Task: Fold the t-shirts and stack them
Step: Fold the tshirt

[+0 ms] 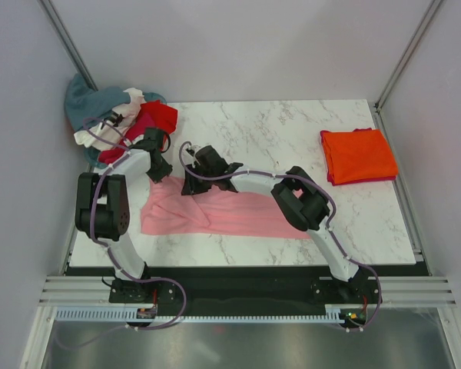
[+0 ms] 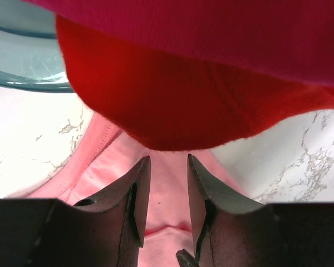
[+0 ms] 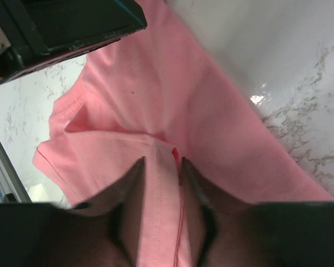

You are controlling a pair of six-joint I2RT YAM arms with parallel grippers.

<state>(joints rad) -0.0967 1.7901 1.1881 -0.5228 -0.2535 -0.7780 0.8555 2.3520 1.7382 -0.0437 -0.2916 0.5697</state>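
Observation:
A light pink t-shirt (image 1: pixel 230 211) lies spread lengthwise on the marble table (image 1: pixel 292 131). My left gripper (image 1: pixel 163 175) sits low at its upper left corner. In the left wrist view its jaws (image 2: pixel 168 158) stand apart over flat pink cloth (image 2: pixel 100 167), just short of a red shirt (image 2: pixel 183 94). My right gripper (image 1: pixel 192 187) is beside it on the shirt's top edge. Seen from the right wrist, that gripper (image 3: pixel 162 160) is closing on a stitched hem band of the pink shirt (image 3: pixel 156 83). A folded orange t-shirt (image 1: pixel 359 154) lies at the right.
A loose pile of shirts, teal-grey (image 1: pixel 88 100), white (image 1: pixel 131 98), red (image 1: pixel 160 115) and magenta, fills the back left corner, close to my left arm. The orange shirt rests on a darker folded one. Walls enclose the table on three sides.

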